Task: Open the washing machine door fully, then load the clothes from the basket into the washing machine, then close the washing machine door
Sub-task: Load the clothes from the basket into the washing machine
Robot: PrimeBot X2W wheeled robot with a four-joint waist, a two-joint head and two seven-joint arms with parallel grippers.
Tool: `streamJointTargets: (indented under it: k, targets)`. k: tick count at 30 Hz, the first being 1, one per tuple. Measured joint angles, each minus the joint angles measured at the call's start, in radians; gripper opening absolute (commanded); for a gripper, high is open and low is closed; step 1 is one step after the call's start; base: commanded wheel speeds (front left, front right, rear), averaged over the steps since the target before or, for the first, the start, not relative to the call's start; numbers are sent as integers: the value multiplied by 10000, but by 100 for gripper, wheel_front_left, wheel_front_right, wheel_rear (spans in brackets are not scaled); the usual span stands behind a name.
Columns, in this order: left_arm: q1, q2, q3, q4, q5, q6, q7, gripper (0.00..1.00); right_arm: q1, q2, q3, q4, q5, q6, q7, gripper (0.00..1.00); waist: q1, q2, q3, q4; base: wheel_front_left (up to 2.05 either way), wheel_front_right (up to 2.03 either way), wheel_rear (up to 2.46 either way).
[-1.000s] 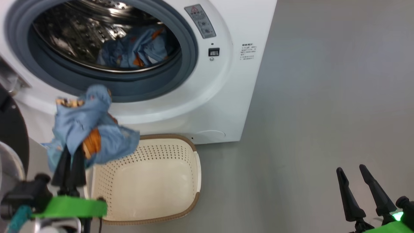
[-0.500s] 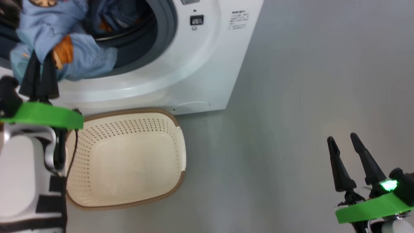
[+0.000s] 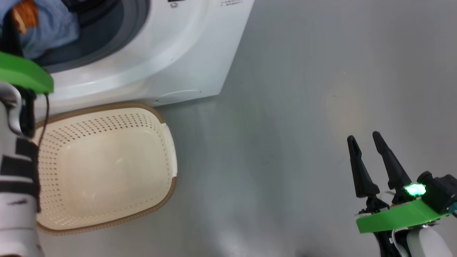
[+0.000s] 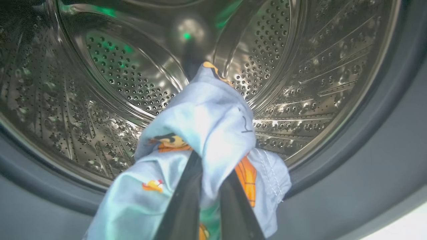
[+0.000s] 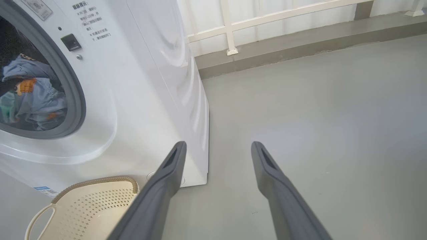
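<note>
Grey floor (image 3: 303, 107), smooth, slight gloss. On it white washer (image 3: 171, 53) stands, upper left in head view. Cream basket (image 3: 170, 153) sits on floor just in front of washer base; touching or not, cannot tell. In right wrist view low grey ledge (image 5: 300, 41) runs along far edge of floor, white railing (image 5: 225, 26) on it.

The basket (image 3: 168, 142) sits on the floor (image 3: 285, 107) before the washing machine (image 3: 171, 53), clothes (image 4: 206, 126) seemingly just inside its opening.
</note>
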State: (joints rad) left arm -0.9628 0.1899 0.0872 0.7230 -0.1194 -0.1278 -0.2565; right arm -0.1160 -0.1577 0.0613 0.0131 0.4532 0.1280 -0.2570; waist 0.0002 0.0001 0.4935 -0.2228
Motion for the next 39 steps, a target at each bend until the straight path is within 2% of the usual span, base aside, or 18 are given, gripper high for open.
streamJointTargets:
  k: [4,10,11,12,13,18,27,39]
  targets:
    - [-961,245,-40,458,142,2,0,0,-400,23,153,-12,58,0,0,100,0,0,318,-209,0,0,0]
    - [-1913,491,-77,-278,531,107,-2,0,-545,92,234,-15,194,0,0,100,-1,0,656,-451,0,0,0]
    - [-1972,495,-61,-460,585,182,-2,24,-550,104,234,-12,194,0,0,100,-1,0,715,-494,0,0,0]
    - [-2019,493,-50,-500,591,192,-2,79,-566,121,234,-4,194,0,0,100,-1,0,764,-537,0,0,0]
    - [-2026,487,-40,-462,591,194,-2,100,-599,138,232,0,194,0,0,100,-1,0,803,-578,0,0,0]
    - [-1934,468,125,-205,612,362,-2,100,-709,224,226,23,196,0,0,100,-1,0,876,-697,0,0,0]
    - [-1307,343,316,-213,550,360,-2,100,-709,136,207,31,196,0,0,100,-2,0,730,-492,0,0,0]
    - [349,-389,669,-621,351,351,-2,100,-675,-161,184,27,167,0,0,100,-2,0,204,-129,0,0,0]
